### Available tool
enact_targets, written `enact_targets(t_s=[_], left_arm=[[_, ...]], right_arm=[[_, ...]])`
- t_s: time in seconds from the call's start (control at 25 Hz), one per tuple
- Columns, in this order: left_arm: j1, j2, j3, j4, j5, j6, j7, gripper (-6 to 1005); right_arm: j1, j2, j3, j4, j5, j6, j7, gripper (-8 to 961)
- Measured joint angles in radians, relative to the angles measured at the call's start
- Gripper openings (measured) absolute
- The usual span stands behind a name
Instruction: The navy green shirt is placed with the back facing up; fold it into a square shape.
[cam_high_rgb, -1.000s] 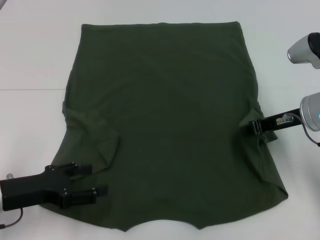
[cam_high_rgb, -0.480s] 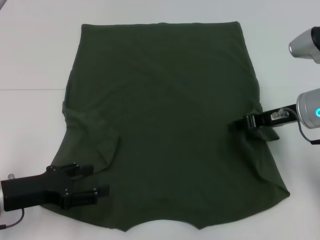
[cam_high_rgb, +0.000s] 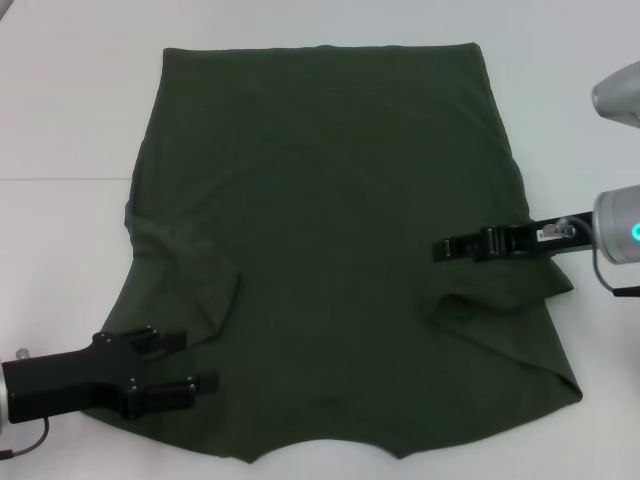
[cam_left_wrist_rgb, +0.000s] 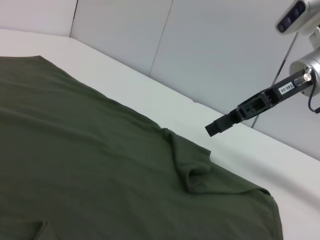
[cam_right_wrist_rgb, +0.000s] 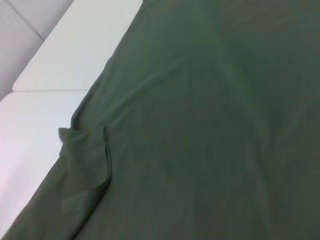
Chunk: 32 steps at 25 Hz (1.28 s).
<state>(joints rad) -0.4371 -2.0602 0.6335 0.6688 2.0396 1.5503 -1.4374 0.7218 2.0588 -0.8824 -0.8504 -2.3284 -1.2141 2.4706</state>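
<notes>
The navy green shirt (cam_high_rgb: 330, 220) lies spread flat on the white table (cam_high_rgb: 60, 120), collar edge toward me. My left gripper (cam_high_rgb: 200, 360) hovers open at the shirt's near left corner, its two fingers above the fabric beside the folded-in left sleeve (cam_high_rgb: 195, 275). Reaching in from the right, my right gripper (cam_high_rgb: 438, 248) hovers over the shirt's right part. In the left wrist view the right gripper (cam_left_wrist_rgb: 215, 129) hangs clear above the cloth with no fabric in it. The right sleeve (cam_high_rgb: 495, 300) lies bunched and folded inward just below it.
White table surface surrounds the shirt on all sides, with a seam line (cam_high_rgb: 60, 179) running across at the left. Grey wall panels (cam_left_wrist_rgb: 215, 50) stand behind the table in the left wrist view. The right wrist view shows only shirt (cam_right_wrist_rgb: 210, 125), table and some grey wall.
My right gripper has moved leftward from the shirt's right edge to well over the body. The right sleeve has been drawn inward into a fold. The left arm has stayed still.
</notes>
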Motion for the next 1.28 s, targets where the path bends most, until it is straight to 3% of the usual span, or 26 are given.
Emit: enact_targets(t_s=[0.24,0.4,0.56,0.8,0.96,1.08,1.12,1.28], left_arm=[[-0.003,0.0,0.0,0.0,-0.005,0.001,-0.007,862],[-0.01,0.0,0.0,0.0,-0.007,0.0,-0.019,862],[-0.017,-0.002,0.0,0.0,-0.007,0.0,-0.025,862],[-0.02,-0.006,0.0,0.0,-0.017,0.0,-0.034,862],[-0.028,-0.007,0.0,0.0,-0.019,-0.001,-0.035,861],[-0.031,-0.01,0.0,0.0,-0.02,-0.001,-0.035,861],[-0.032,-0.011,0.0,0.0,-0.021,-0.001,-0.035,861],[-0.033,-0.017,0.0,0.0,-0.031,-0.001,-0.035,861]], right_arm=[[-0.084,0.006,0.142,0.012,0.128,-0.039,-0.104,824],[-0.184,-0.013,0.239,0.092,0.325,-0.102,-0.23,821],[-0.275,-0.044,0.353,0.273,0.505,-0.177,-0.387,815],[-0.346,-0.057,0.451,0.433,0.563,-0.168,-0.432,811],[-0.347,-0.041,0.514,0.488,0.566,-0.134,-0.425,810],[-0.336,-0.01,0.549,0.51,0.571,-0.074,-0.425,809],[-0.329,0.011,0.562,0.513,0.574,-0.033,-0.427,809],[-0.317,0.03,0.595,0.521,0.575,0.025,-0.435,809]])
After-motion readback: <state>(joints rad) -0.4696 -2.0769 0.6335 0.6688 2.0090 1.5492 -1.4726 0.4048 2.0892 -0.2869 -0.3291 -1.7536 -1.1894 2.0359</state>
